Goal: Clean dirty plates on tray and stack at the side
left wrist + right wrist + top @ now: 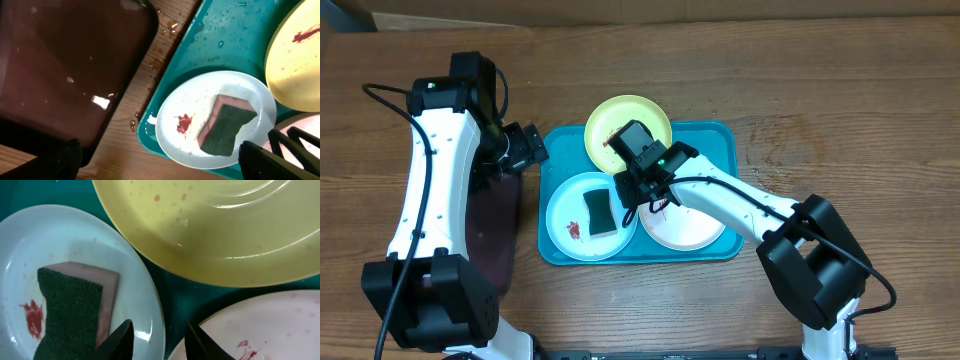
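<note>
The work surface is a brown wooden table [820, 100], with water droplets between the two trays in the left wrist view. We count two trays, three plates and one sponge. On the near-left lies the dark maroon tray [495, 230], with no plate on it. Just beside it, at centre, lies the turquoise tray [710, 145], which carries all three plates. The light blue plate [565, 205] sits in its near-left part, bearing the sponge [600, 210], green side up, and one red smear [574, 231]. The white plate [685, 230] sits near-right and is also smeared. The yellow-green plate [620, 118] lies farthest, overlapping the tray's far rim, with a red streak on it. The left gripper [157, 156] hangs over the inner edge of the maroon tray with its jaws spread fully wide, holding nothing. The right gripper [160, 337] hangs over the turquoise tray, where the three plates meet. Its jaws stand partly apart with nothing between them. We cannot tell whether its fingertips [122, 335] touch the blue plate's rim.
</note>
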